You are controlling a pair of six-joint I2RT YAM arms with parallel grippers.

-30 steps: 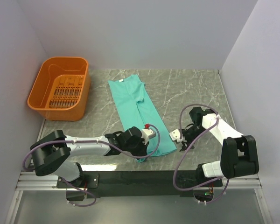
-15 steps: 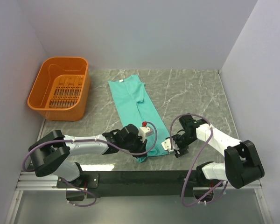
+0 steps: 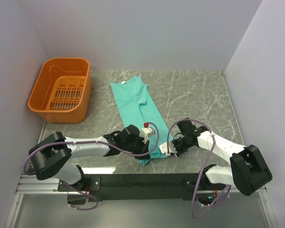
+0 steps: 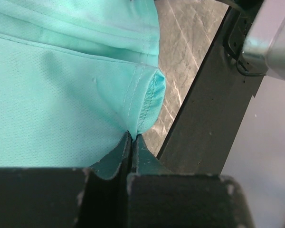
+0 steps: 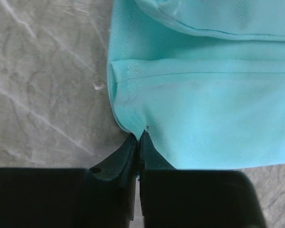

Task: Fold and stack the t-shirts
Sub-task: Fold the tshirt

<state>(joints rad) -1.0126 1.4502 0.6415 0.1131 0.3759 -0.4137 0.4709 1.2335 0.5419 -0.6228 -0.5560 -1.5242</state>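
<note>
A teal-green t-shirt (image 3: 137, 107) lies folded into a long narrow strip on the marble table, collar at the far end. My left gripper (image 3: 143, 151) is shut on the shirt's near left hem corner (image 4: 145, 102), which sits by the table's front edge. My right gripper (image 3: 168, 151) is shut on the near right hem corner (image 5: 128, 118). In both wrist views the dark fingers pinch the stitched hem with no gap between them.
An orange slotted basket (image 3: 40, 92) stands at the back left. The black rail (image 3: 147, 179) runs along the table's near edge, just below both grippers. White walls enclose the table on three sides.
My right arm has swung left to the shirt's near right corner and its jaws have shut on the hem. The left gripper has kept its grip and barely moved.
</note>
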